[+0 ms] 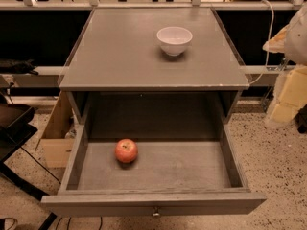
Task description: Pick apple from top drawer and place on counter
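Presently on view, one grey wooden cabinet, seen from the front and above.

1. Counter [120,56]: flat matte grey top, front edge scuffed pale in places. It carries a single white bowl [174,40], upright, right of centre and toward the back. The left half and the whole front strip are bare, and the left, right and front edges are all open.

2. Top drawer [96,205]: pulled fully out toward the viewer, front panel lowest in the scene with a small round metal knob [156,212] at its middle. Low side walls run back under the overhanging counter, and the rear of the cavity lies in shadow.

3. Apple [126,150]: red with yellowish patches, resting on the drawer floor left of centre, near the left wall but apart from it and well back from the front panel. It stands free on every side, with nothing above it short of the counter's front edge.

4. Gripper [297,32]: probably the pale, blurred form at the far right edge, about level with the counter's front edge but well beyond the counter's right edge. It is parted. It touches nothing.

5. Surroundings: speckled floor [278,166] open to the right of the drawer, and a cardboard box [55,133] tight against the cabinet's left side.
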`<state>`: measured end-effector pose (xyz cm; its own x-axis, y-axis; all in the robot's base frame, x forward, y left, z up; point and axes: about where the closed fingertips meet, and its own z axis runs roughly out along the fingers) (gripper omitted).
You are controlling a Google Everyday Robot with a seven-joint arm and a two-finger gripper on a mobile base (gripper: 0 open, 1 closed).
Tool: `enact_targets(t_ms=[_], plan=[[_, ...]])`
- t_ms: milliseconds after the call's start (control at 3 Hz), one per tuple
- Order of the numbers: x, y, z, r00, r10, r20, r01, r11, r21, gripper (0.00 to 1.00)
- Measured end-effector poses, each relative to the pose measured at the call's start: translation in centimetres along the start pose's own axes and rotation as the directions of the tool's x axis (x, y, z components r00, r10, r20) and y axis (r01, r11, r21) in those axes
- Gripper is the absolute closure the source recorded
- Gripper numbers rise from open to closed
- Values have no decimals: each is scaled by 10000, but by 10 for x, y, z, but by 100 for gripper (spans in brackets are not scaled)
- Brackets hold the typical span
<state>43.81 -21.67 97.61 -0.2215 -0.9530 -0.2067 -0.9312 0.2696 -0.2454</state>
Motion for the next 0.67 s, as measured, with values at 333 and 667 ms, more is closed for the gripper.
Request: enact_targets(t_ms=[333,667], plan=[[0,0,0,10000,1,3,-1,10000,-1,0],[-29,16,53,9866,495,1556,-384,9965,-738,0]])
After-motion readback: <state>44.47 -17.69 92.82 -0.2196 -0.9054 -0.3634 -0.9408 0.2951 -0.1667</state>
